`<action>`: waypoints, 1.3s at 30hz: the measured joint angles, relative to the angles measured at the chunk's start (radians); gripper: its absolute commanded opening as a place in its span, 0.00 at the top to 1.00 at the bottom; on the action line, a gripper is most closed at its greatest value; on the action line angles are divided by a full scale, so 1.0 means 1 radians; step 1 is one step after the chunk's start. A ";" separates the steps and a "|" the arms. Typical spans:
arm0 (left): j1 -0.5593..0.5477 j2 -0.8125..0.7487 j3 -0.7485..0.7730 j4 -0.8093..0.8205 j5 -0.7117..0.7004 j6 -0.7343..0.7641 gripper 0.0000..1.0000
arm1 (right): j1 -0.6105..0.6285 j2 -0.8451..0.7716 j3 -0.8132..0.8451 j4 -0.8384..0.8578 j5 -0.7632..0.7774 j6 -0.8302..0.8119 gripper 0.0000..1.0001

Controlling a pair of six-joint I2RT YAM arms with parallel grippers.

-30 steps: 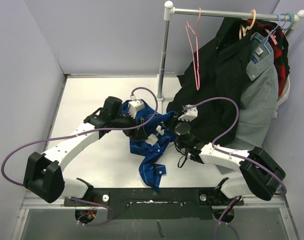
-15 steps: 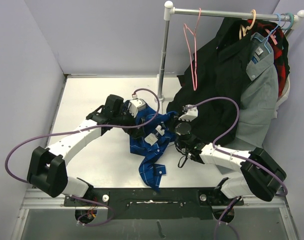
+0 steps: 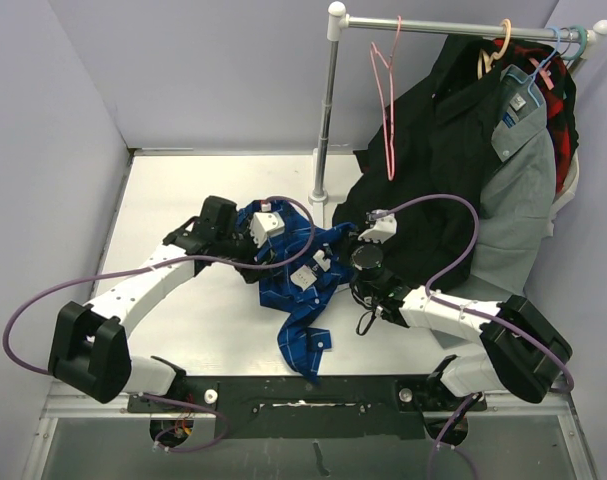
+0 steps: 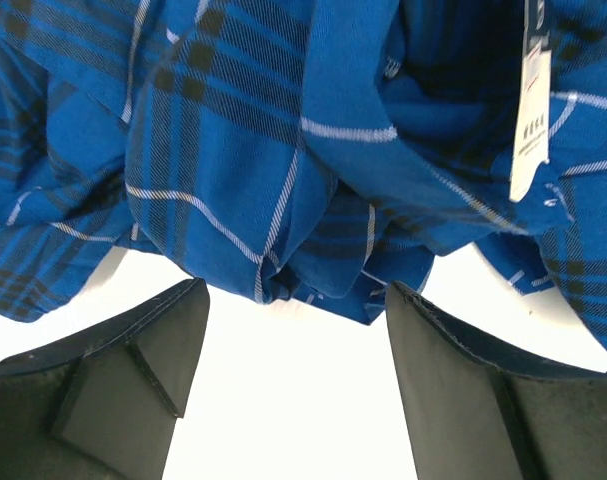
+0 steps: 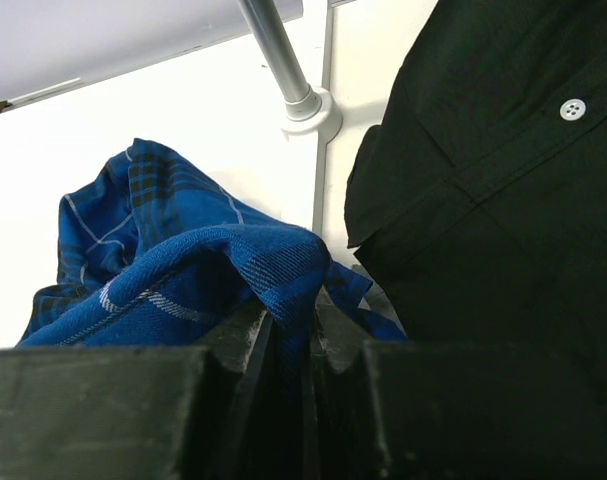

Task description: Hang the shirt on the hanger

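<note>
- Shirt: a royal-blue plaid garment lying crumpled on the white bench, near the middle and just in front of the foot of the upright pole. One tail trails toward the near edge.
- Left arm: reaches in from the near left, with its wrist at the left margin of the shirt. A purple cable loops alongside it.
- Left jaws, wrist view: released. The two dark fingers stand spread wide with only bare bench between them. Folds of the shirt lie just beyond their tips, and a white label shows on the cloth.
- Right arm: reaches in from the near right to the right margin of the shirt.
- Right jaws, wrist view: clenched on a raised fold of the shirt, the cloth pinched between the nearly closed fingers. Beyond them are the pole base and a black garment with a white button.
- Hanger: thin, pink and bare, hooked over the rail to the right of the pole. It is well apart from the shirt, which is not on it.
- Rail, right portion: carries the black garment, a grey collared shirt and a red-black plaid garment.
</note>
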 measured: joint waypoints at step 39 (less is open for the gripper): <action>0.499 0.008 0.259 -0.162 0.415 0.066 1.00 | -0.013 -0.145 0.116 -0.086 -0.192 0.050 1.00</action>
